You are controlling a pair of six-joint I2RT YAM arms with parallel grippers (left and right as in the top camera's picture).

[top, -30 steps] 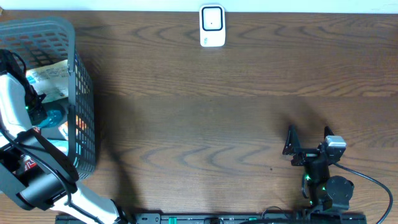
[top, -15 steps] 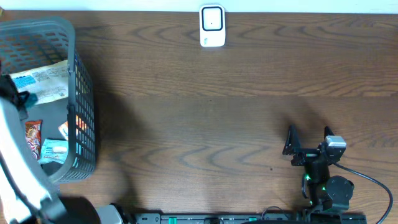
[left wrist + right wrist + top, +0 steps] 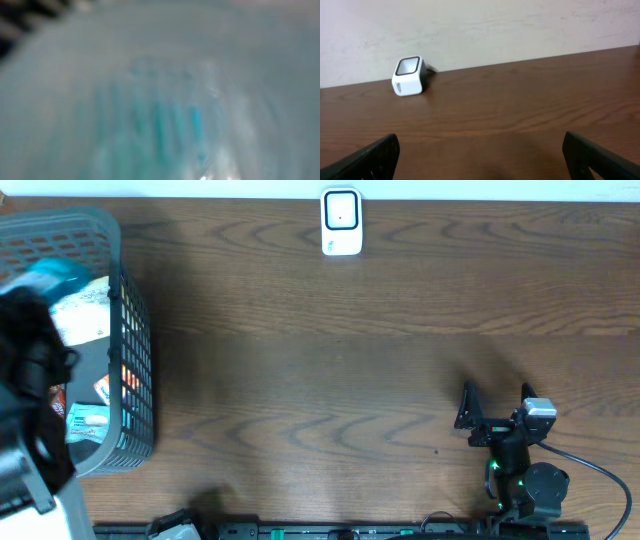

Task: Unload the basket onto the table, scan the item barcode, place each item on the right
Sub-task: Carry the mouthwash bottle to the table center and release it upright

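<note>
Scanning isn't happening yet: left gripper (image 3: 48, 288) is hovering over the basket (image 3: 135, 350) (can't tell its grip), right gripper (image 3: 497, 395) is idling wide apart.

Basket (image 3: 135, 360) far L w/ packets (image 3: 85, 420) inside; scanner (image 3: 341, 222) back centre; R arm (image 3: 530, 480) front R

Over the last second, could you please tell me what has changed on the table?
The left arm has pulled up from inside the grey plastic basket, and a blurred teal item now rides high at its end; whether it is gripped is unclear. The right gripper stayed open and parked; the white barcode scanner has not moved.
</note>
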